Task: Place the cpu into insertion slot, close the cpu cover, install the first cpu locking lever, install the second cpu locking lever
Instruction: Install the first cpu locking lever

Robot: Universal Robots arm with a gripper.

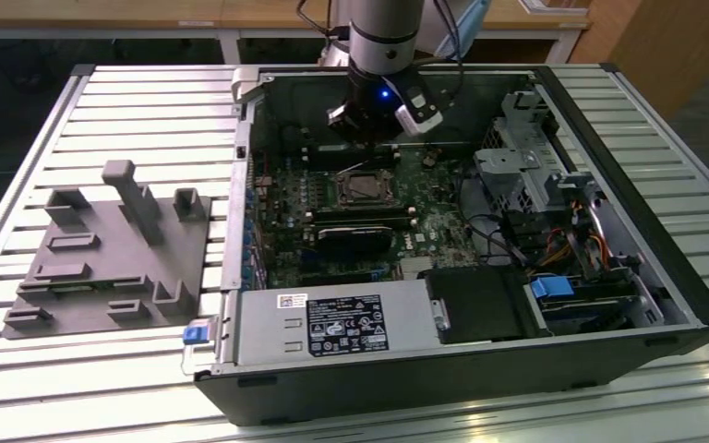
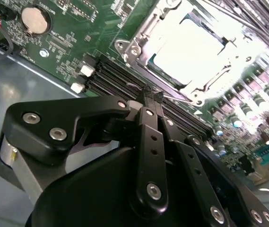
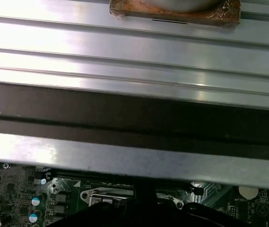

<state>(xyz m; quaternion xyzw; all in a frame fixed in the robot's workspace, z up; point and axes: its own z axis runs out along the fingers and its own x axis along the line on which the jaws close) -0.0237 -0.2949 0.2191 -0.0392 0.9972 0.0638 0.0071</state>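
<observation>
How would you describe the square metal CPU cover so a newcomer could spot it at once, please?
Start at the open black computer case on the slatted table, then its green circuit board. Near the board's middle lies the cpu cover, a thin square metal frame around a silvery chip; the neighbouring black memory slots are long and narrow.

The cpu (image 2: 191,49), a flat square chip with a pale silvery top, lies level in the slot (image 1: 365,190), a small square socket on the green board inside the open case. The cover (image 2: 172,85), a thin metal frame, lies flat around the chip, whose top shows through its window. A thin wire lever (image 2: 179,98) runs along the socket's edge; in the exterior view it slants up from the socket.
</observation>
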